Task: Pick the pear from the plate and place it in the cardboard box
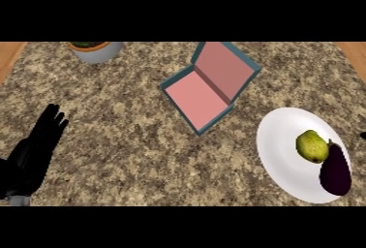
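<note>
One hand (37, 145), the left, rests at the lower left edge of the granite counter (121, 140), fingers straight and together, holding nothing. Farther back, a grey pot (98, 51) with something green inside sits near the far edge. Toward the middle lies the box (209, 85), teal outside and pink inside, its flap open. On the right a white plate (282, 160) carries the pear (312, 146), touching or just beside a dark eggplant (335, 172). A dark speck (363, 135) at the right edge may be the right hand; its fingers cannot be judged.
</note>
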